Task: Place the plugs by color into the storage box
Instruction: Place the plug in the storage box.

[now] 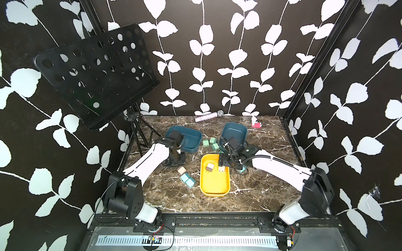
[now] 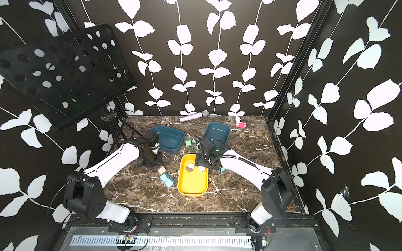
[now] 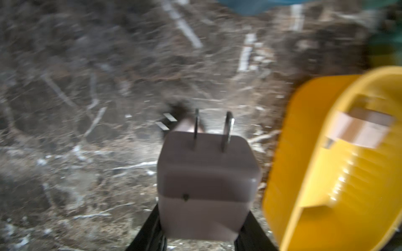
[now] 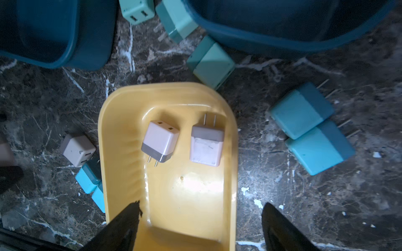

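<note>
The left gripper (image 3: 201, 234) clamps a beige plug (image 3: 206, 180) — likely bound for the yellow box (image 4: 113, 141) holding 2 tan plugs (image 4: 161, 139) — while the right gripper (image 4: 201, 208) hovers, jaws apart.

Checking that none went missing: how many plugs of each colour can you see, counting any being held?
Beige plugs: 4, one in the left gripper
Blue plugs: 4
Green plugs: 4 in view
Total: 12 in view

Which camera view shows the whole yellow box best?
Both top views: the yellow box shows nearly whole. The right wrist view cuts off one end; the left wrist view shows only a blurred part.
</note>
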Robot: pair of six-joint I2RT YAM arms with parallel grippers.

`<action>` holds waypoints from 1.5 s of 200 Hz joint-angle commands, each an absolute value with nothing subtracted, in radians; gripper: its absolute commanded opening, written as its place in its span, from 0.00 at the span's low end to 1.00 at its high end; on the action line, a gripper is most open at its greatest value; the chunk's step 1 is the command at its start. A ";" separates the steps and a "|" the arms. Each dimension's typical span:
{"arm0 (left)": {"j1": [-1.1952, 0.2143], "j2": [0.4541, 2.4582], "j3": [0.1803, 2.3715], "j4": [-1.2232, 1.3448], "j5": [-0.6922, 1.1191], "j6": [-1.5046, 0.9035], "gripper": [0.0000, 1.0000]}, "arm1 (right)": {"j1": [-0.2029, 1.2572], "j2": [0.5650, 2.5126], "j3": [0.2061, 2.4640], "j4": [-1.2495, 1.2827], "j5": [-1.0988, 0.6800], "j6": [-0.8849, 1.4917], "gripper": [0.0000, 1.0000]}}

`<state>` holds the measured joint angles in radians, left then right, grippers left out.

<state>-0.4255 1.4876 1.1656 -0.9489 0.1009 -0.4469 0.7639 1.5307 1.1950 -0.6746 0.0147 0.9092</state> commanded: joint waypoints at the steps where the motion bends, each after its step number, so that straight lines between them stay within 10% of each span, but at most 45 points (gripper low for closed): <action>1: -0.508 1.519 1.217 -0.923 0.179 -0.557 0.42 | 0.741 1.482 1.150 -0.714 0.053 0.923 0.86; 114: -0.885 1.935 1.563 -0.812 0.267 -0.616 0.43 | 0.613 1.244 0.937 -0.747 0.062 0.945 0.86; 300: -0.953 2.057 1.530 -0.881 0.262 -0.606 0.47 | 0.560 1.228 0.891 -0.725 0.029 0.897 0.87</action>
<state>-0.9432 2.0846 1.5421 -0.8387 0.2726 -0.6170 0.5663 1.2182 0.8761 -0.7292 0.0303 0.9051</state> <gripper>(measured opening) 0.466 0.867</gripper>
